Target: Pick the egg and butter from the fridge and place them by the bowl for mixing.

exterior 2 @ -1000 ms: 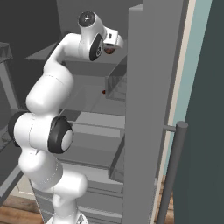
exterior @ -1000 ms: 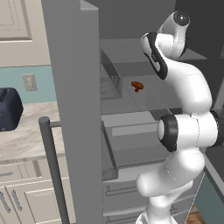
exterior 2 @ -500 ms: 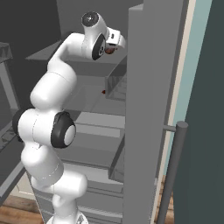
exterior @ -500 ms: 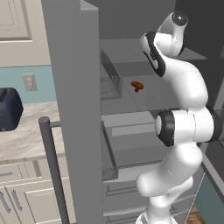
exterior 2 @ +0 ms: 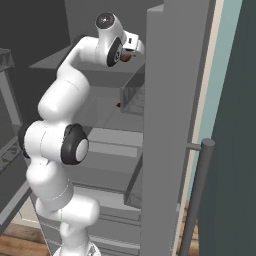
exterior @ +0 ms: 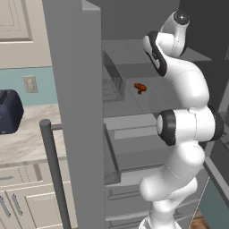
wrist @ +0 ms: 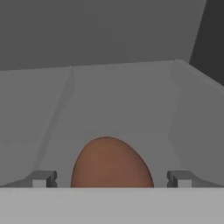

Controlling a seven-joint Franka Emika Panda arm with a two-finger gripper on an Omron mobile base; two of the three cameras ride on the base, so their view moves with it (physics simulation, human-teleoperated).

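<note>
since a second ago the arm's upper links have swung a little further toward the fridge (exterior: 76, 112) interior, and the hand sits slightly deeper over the upper shelf, while the base and everything around it look unchanged. seen from the hand, the gripper (wrist: 111, 178) stands spread wide, its two grey fingertips (wrist: 43, 178) rising at either side of the egg (wrist: 112, 162), which lies on the grey shelf floor between them; a clear gap shows on each side, so the tips are apart from it. the egg is reddish-brown and rounded, sitting near the front of the compartment, with grey walls closing in behind and to the sides. from the right base view the hand is up at the top shelf, partly hidden behind the open fridge door, and a small brown patch of the egg (exterior 2: 123, 57) shows just beside the wrist. from the left base view, an orange-brown lumpy item (exterior: 140, 87) lies on a lower shelf, well apart from the hand. a dark blue object (exterior: 9, 112) rests on the pale counter (exterior: 27, 143) to the left of the fridge door, whose bar handle (exterior: 53, 174) stands in the foreground.
</note>
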